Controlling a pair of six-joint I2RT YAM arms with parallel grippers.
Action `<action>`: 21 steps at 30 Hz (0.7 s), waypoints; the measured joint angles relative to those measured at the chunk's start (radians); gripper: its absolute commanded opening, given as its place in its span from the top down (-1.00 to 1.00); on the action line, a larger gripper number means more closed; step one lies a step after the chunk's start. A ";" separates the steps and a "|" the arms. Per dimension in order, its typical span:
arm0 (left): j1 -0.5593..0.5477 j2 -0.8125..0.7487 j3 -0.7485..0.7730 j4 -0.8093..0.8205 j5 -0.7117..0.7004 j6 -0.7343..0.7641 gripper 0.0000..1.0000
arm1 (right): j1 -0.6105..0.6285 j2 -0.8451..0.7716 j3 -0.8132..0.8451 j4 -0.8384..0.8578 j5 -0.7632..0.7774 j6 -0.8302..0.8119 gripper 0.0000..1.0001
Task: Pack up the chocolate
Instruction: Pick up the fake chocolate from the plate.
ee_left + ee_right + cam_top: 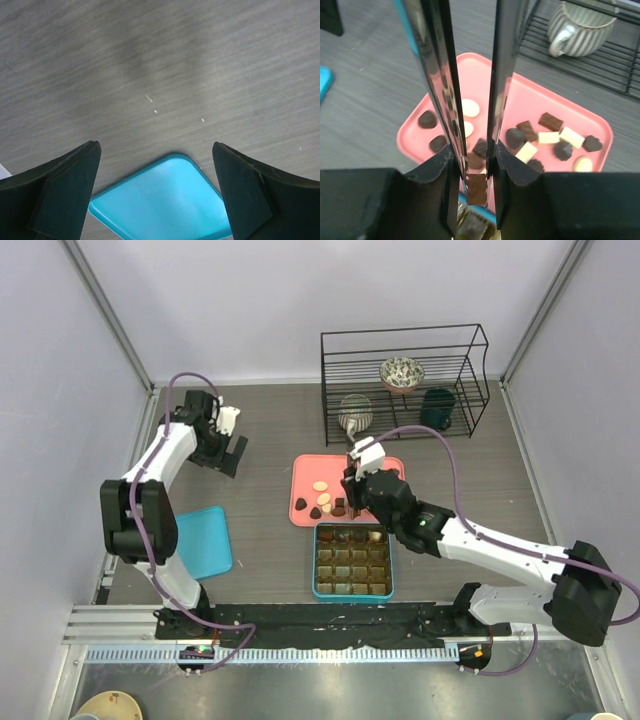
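Grips a brown square chocolate (477, 189) in right claw (346, 503) at pink tray (310, 468) edge — holds left claw (155, 147) wide.

Mixed chocolates (550, 121) on pink tray (540, 97), brown square (477, 189) pinched

Beyond the right claw (352, 502) the wire rack (404, 405) closes that side. Under it, chocolates (550, 121) crowd the pink tray (300, 465), and the teal box (318, 592) sits just nearer. Ahead of the left claw (156, 150) lies bare table (160, 65), with the blue tray (160, 205) beneath it.
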 measured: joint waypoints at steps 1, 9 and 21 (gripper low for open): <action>0.001 0.026 0.024 -0.006 -0.002 0.000 -0.99 | -0.018 0.018 0.005 0.013 0.002 -0.004 0.90; 0.026 0.153 0.185 -0.035 0.003 -0.003 -0.99 | -0.188 0.155 0.101 0.122 -0.042 -0.029 0.92; 0.076 0.166 0.192 -0.047 0.005 -0.008 -0.99 | -0.282 0.256 0.151 0.215 -0.174 0.000 0.99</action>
